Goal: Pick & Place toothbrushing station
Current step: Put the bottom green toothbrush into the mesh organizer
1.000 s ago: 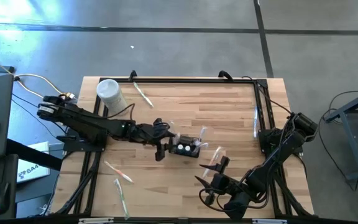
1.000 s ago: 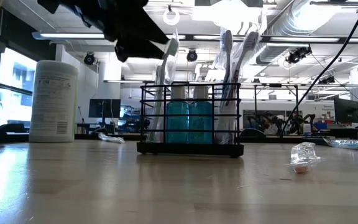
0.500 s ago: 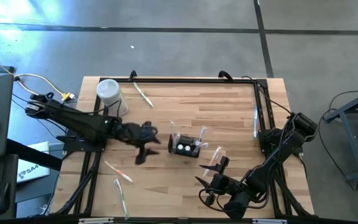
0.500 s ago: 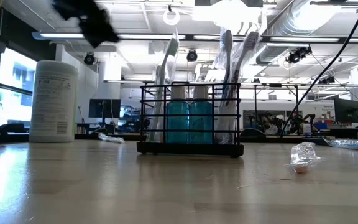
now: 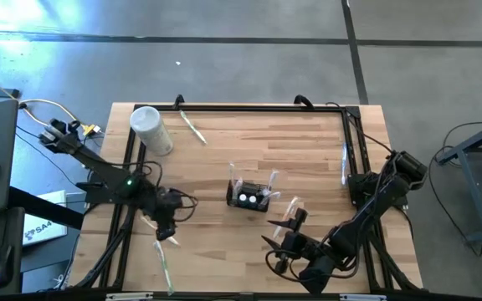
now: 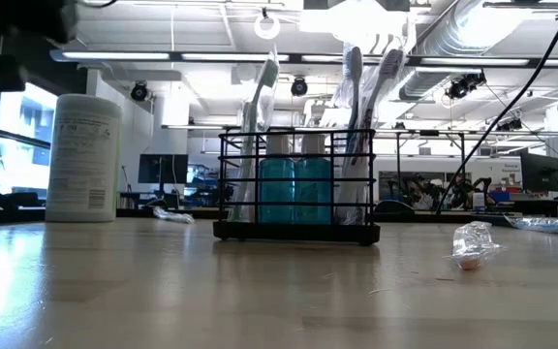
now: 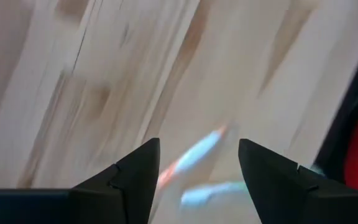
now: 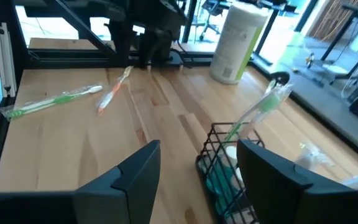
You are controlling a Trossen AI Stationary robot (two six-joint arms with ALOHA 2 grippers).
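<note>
- high view: left gripper has pulled back from the toothbrushing station toward the table's left edge, now over a wrapped toothbrush. station sits upright mid-table, unmoved. right gripper idle near the front edge.
- low view: station stands alone, the dark arm that was above it is gone; white canister at left.
- left wrist view: fingers spread apart, empty, blurred toothbrush between them.
- right wrist view: fingers parted, holding nothing; station just ahead.
</note>
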